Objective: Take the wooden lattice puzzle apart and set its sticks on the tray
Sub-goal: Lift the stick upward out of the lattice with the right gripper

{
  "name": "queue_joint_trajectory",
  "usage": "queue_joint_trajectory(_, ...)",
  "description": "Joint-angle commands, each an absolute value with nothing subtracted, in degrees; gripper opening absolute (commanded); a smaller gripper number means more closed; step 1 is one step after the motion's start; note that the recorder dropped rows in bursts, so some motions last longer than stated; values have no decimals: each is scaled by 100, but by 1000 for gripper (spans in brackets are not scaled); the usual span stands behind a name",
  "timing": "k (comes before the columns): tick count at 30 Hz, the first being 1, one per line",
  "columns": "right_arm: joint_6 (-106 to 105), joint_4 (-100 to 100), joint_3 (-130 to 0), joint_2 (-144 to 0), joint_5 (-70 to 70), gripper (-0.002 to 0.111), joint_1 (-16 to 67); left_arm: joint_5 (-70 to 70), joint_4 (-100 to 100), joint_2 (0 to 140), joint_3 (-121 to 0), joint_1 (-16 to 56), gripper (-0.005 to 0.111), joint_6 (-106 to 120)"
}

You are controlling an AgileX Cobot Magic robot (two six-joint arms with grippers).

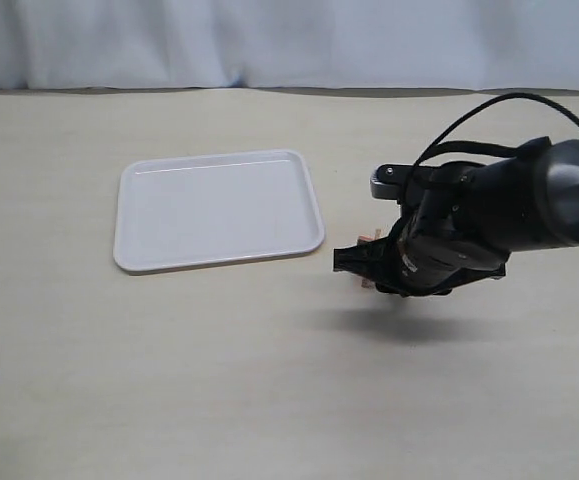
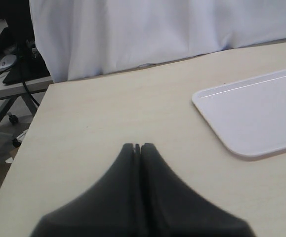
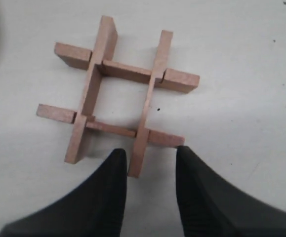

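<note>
4 reddish-brown notched sticks point(image 3: 150, 98) interlocked as hash-shaped lattice puzzle point(image 3: 128, 72).

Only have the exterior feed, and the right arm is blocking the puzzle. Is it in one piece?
Observer: Yes. The right wrist view shows the wooden lattice puzzle whole, a hash shape lying flat on the table.
Operator: Right claw gripping it?
Observer: No. The right claw is open, and the end of one stick sits between its fingertips.
Operator: Left claw? It's out of my frame.
Observer: The left claw is shut and holds nothing.
</note>
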State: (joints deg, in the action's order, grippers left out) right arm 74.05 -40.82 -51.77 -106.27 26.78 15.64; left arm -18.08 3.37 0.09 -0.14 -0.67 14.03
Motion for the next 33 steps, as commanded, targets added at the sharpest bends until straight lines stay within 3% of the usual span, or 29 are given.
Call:
queue_joint_trajectory(1,7764,-4349,-5157,-10723,2696,33,1537,-1772,355,0,0,-75,0,1402)
queue_joint_trajectory(9,8224,-4740,-5157,-10862,2561,32,1537,-1772,355,0,0,-75,0,1402)
queue_joint_trajectory(16,8224,-4757,-5157,-10862,2561,4,1537,-1772,355,0,0,-75,0,1402)
queue_joint_trajectory(33,7818,-4758,-5157,-9500,2666,4,1633,-1772,355,0,0,-75,0,1402)
